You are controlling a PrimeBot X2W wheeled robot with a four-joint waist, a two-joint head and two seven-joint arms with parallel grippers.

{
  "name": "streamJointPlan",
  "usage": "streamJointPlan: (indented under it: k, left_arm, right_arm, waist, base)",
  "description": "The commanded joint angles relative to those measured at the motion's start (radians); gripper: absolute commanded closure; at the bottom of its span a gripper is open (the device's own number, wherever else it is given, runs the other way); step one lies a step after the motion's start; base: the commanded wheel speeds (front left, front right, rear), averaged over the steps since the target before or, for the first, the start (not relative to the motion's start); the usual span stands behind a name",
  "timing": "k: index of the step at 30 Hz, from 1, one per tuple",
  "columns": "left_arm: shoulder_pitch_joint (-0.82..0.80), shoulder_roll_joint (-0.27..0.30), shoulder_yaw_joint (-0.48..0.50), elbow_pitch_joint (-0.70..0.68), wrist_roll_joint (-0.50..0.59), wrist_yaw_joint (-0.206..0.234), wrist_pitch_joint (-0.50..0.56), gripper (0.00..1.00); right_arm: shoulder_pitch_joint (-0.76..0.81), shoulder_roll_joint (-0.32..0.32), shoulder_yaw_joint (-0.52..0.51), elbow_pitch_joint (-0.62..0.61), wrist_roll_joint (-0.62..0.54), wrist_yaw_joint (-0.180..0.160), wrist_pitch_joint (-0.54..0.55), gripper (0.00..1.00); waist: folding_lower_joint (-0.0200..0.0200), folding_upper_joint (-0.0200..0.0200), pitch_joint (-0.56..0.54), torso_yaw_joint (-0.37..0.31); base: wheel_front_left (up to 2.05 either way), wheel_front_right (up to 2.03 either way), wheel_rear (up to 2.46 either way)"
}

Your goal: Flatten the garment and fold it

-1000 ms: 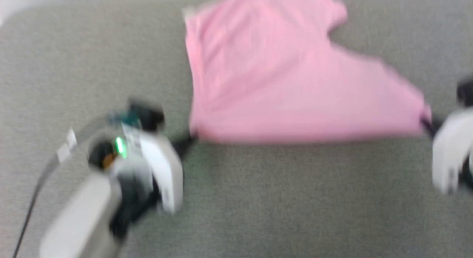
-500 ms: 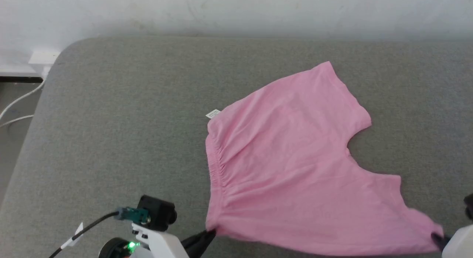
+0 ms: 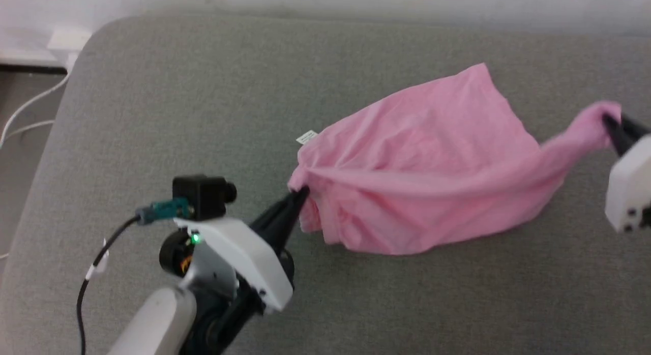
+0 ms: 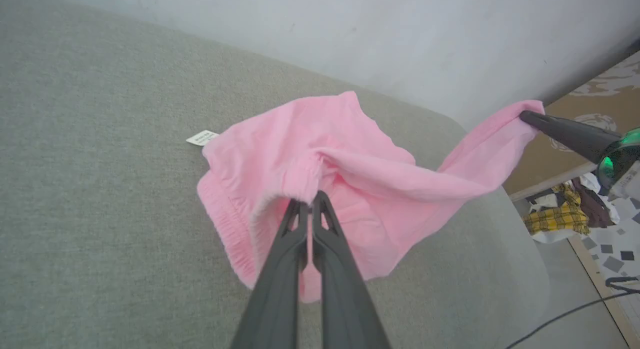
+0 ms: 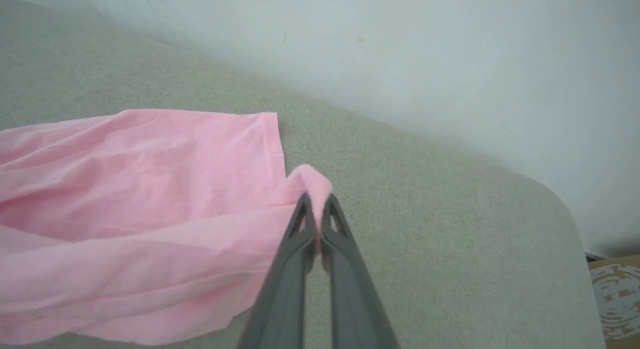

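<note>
Light, limp garment (image 3: 432,161) sags between left hand (image 3: 301,194) clamped on its waistband corner and right hand (image 3: 608,122) clamped on a leg hem, sensible edge holds

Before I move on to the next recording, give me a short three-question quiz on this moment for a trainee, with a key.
1. True or false: the left gripper and the right gripper are each shut on the garment.
2. Where is the white tag? A. pinched in the right gripper; B. sticking out at the garment's edge, free of both grippers; C. tucked under the left gripper.
3. In a few words: how does the garment lie on the grey cushion?
Key: 1 true; 2 B; 3 bunched and draped between the two grippers, not flat.
</note>
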Motion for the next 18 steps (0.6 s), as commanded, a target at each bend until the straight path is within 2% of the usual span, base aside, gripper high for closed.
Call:
streamJointPlan:
  k: [1,2,12,18]
  left_arm:
    - [-0.042,-0.019,0.013,0.038,0.014,-0.006,-0.029,1.00]
    - [-0.042,-0.019,0.013,0.038,0.014,-0.006,-0.029,1.00]
    - [-0.203,-0.132,0.049,0.309,0.035,-0.034,-0.196,1.00]
    - [-0.246,-0.179,0.022,0.400,0.041,-0.060,-0.235,1.00]
  right_arm:
    - [-0.058,0.002,0.011,0.055,-0.008,-0.001,-0.029,1.00]
    - [-0.058,0.002,0.011,0.055,-0.008,-0.001,-0.029,1.00]
    - [-0.379,0.003,0.086,0.435,-0.051,-0.001,-0.111,1.00]
    - [-0.518,-0.018,0.134,0.598,-0.079,-0.001,-0.161,1.00]
  waist:
    - [-0.0002,0.0000,0.053,0.039]
    - [-0.0002,0.0000,0.053,0.039]
    - [-0.0002,0.0000,0.189,0.103]
    - [-0.0002,0.0000,0.247,0.136]
  base:
    - [0.00,0.00,0.00]
    - [0.00,0.00,0.00]
    - [0.00,0.00,0.00]
    - [0.00,0.00,0.00]
